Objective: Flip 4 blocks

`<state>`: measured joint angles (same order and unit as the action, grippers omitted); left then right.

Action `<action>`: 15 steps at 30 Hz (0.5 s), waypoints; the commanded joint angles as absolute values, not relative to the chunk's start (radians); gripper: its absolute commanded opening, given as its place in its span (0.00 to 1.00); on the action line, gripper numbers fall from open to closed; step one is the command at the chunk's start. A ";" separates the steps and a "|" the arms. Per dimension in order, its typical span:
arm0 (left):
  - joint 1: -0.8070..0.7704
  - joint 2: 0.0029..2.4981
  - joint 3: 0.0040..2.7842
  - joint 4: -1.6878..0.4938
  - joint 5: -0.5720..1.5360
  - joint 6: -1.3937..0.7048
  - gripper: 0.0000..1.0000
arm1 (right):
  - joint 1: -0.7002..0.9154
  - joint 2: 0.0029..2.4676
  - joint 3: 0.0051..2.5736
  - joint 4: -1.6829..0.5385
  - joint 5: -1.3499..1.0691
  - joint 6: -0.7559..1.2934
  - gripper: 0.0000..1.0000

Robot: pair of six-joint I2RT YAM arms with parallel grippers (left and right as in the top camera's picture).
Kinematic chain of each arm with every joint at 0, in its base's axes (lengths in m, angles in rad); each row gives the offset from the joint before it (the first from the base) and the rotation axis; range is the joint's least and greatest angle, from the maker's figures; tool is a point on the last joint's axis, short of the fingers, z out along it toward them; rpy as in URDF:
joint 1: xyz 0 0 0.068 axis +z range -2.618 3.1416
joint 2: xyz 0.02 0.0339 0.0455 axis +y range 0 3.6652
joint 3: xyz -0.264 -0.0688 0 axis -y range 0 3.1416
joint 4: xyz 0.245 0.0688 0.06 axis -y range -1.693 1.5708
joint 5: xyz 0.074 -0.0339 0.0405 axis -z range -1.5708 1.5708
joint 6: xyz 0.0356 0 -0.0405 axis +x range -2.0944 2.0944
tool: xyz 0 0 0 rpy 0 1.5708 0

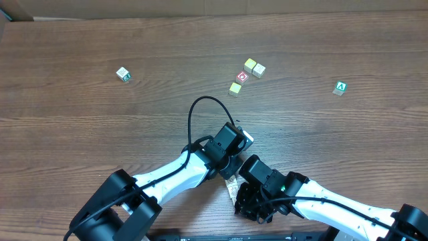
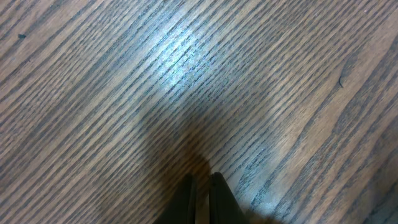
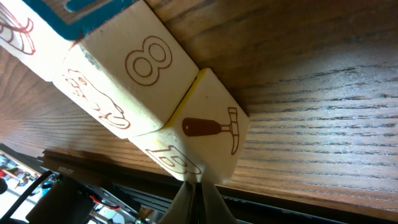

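In the right wrist view, pale wooden blocks sit pressed together: one with an "8" (image 3: 148, 62) and one with a brown hammer drawing (image 3: 211, 130) and a "B" on its lower face. A teal-framed block (image 3: 74, 15) adjoins them at the top left. My right gripper (image 3: 198, 186) is shut and empty, its tips right at the hammer block's lower corner. From overhead these blocks (image 1: 232, 187) show only partly between the two arms. My left gripper (image 2: 201, 182) is shut over bare wood and holds nothing.
A cluster of a red-faced cube (image 1: 242, 77) and yellow and tan cubes (image 1: 254, 67) lies further back. A green "A" cube (image 1: 340, 88) sits at the right, a green-edged cube (image 1: 123, 73) at the left. The table's front edge (image 3: 298, 199) is close behind the right gripper.
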<state>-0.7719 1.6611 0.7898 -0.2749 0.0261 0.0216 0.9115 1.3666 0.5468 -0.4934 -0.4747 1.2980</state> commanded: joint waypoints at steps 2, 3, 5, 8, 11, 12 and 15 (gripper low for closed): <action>-0.780 1.680 0.770 -0.279 0.080 -0.001 0.04 | 0.910 1.371 0.563 -0.479 -0.439 1.303 0.04; -0.780 1.680 0.770 -0.279 0.081 -0.004 0.04 | 0.910 1.371 0.563 -0.479 -0.439 1.303 0.04; -0.780 1.680 0.770 -0.279 0.087 -0.004 0.04 | 0.910 1.371 0.563 -0.479 -0.439 1.303 0.04; -0.780 1.680 0.770 -0.279 0.089 -0.004 0.04 | 0.910 1.371 0.563 -0.479 -0.439 1.303 0.04; -0.780 1.680 0.770 -0.278 0.098 -0.004 0.04 | 0.910 1.371 0.563 -0.479 -0.439 1.303 0.04; -0.780 1.680 0.770 -0.278 0.099 -0.004 0.04 | 0.910 1.371 0.563 -0.479 -0.439 1.303 0.04; -0.780 1.680 0.770 -0.278 0.105 -0.003 0.04 | 0.910 1.371 0.563 -0.479 -0.439 1.303 0.04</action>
